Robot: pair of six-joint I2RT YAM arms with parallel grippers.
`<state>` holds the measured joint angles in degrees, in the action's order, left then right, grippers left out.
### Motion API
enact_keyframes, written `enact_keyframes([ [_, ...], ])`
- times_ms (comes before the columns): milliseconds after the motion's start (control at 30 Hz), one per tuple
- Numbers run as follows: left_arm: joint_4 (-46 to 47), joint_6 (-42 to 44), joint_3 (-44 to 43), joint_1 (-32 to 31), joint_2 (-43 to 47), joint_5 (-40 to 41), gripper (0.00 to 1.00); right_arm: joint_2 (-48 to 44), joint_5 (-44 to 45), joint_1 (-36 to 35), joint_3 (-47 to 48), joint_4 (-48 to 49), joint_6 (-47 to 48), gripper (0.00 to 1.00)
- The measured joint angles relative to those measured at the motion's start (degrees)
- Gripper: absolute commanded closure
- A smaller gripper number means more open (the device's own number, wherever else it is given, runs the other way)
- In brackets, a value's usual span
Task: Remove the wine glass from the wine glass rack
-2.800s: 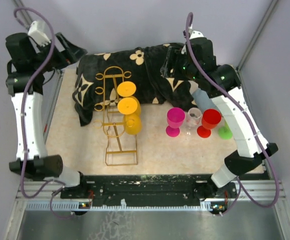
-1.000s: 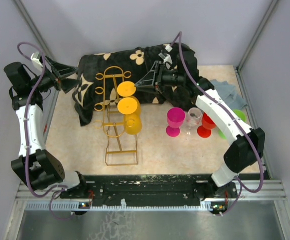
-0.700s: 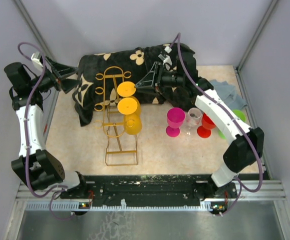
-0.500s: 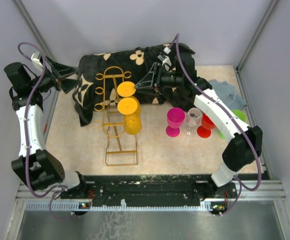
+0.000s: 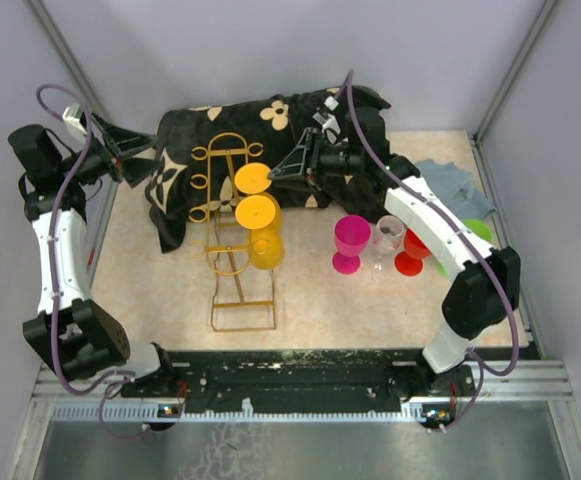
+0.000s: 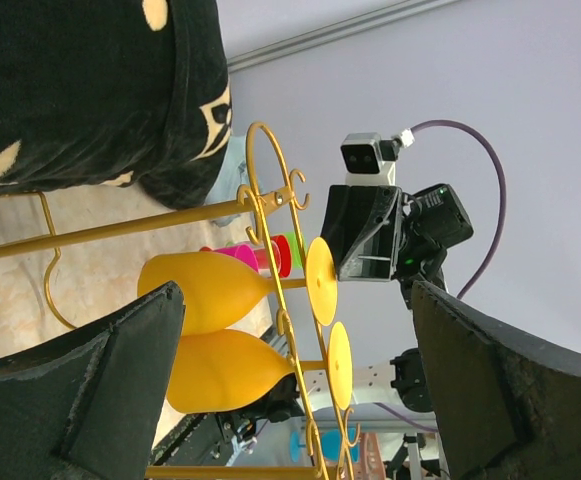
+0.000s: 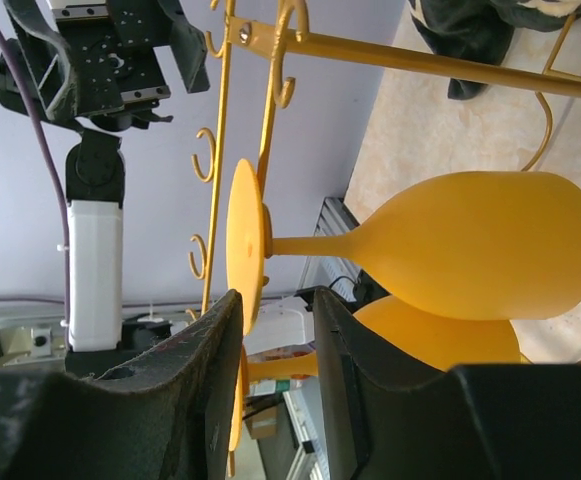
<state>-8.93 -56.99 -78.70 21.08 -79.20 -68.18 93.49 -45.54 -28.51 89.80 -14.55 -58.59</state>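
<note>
The gold wire wine glass rack (image 5: pixel 232 255) stands on the mat, its far end by the black floral cloth. Two yellow wine glasses hang in it, feet up: the far one (image 5: pixel 253 178) and the near one (image 5: pixel 257 212). My right gripper (image 5: pixel 277 171) is slightly open, its tips right beside the far glass's foot. In the right wrist view the gripper (image 7: pixel 275 350) has that foot (image 7: pixel 245 240) just above its fingers, with the rack rails (image 7: pixel 370 55) above. My left gripper (image 5: pixel 142 150) is wide open at the far left; its view shows the rack (image 6: pixel 270 250) and both glasses (image 6: pixel 210 290).
The black floral cloth (image 5: pixel 270 135) lies heaped at the back. A pink glass (image 5: pixel 350 240), a clear glass (image 5: pixel 387 235) and a red glass (image 5: pixel 418 245) stand right of the rack. A green glass (image 5: pixel 478 232) and a grey cloth (image 5: pixel 455 185) are under the right arm.
My right arm has swung from the back right towards the rack and crept left to the far glass's foot. The left arm came down and then held still.
</note>
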Motion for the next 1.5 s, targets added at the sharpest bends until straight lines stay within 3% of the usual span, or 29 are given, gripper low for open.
enact_keyframes([
  [233, 0.0, 0.0, 0.0, 0.0, 0.0, -0.22, 0.01, 2.51, -0.02, -0.7, 1.49, 0.15, -0.07, 0.71],
  [600, 0.0, 0.0, 0.0, 0.0, 0.0, -0.46, 0.0, 2.91, -0.26, -0.74, 2.6, 1.09, -0.63, 1.0],
  [1500, -0.42, 0.44, -0.02, 0.0, -0.02, -0.44, 0.0, 0.31, 0.04, 1.03, 0.79, 5.05, -7.04, 1.0],
])
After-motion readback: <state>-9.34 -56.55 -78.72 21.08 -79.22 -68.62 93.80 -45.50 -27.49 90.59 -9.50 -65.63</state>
